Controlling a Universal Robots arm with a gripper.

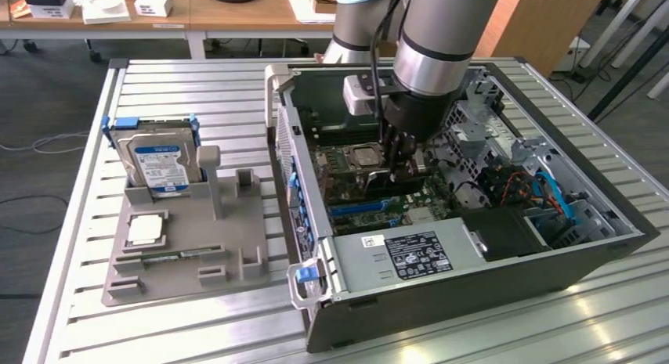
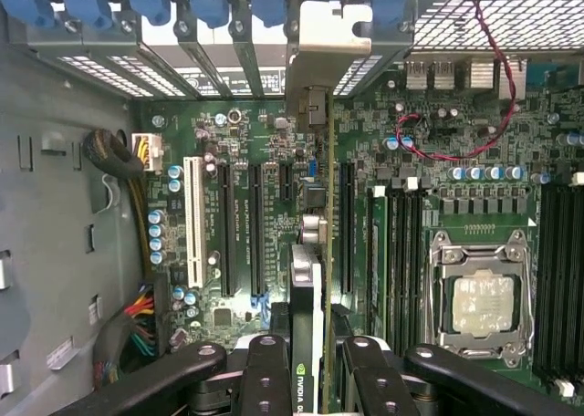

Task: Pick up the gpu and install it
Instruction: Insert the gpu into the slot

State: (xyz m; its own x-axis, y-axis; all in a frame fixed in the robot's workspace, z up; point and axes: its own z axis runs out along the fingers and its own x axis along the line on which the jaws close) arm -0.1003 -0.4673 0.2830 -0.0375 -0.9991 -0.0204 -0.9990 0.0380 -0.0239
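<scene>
The graphics card (image 2: 310, 279) stands on edge inside the computer case (image 1: 471, 293). It is pinched between the fingers (image 2: 266, 370) of my gripper (image 2: 315, 379), which press on its two faces. Its metal bracket (image 2: 319, 42) reaches the row of rear openings under the blue clips (image 2: 210, 1). Beneath it lies the motherboard (image 2: 237, 133), with long black slots (image 2: 225, 224) to either side of the card. I cannot tell whether its lower edge sits in a slot. To seat it well, I judge I must keep the card square to the slots and the bracket lined up with its opening. I should press straight and evenly, clear of the processor socket (image 2: 481, 297) and the red wire (image 2: 456, 147).
</scene>
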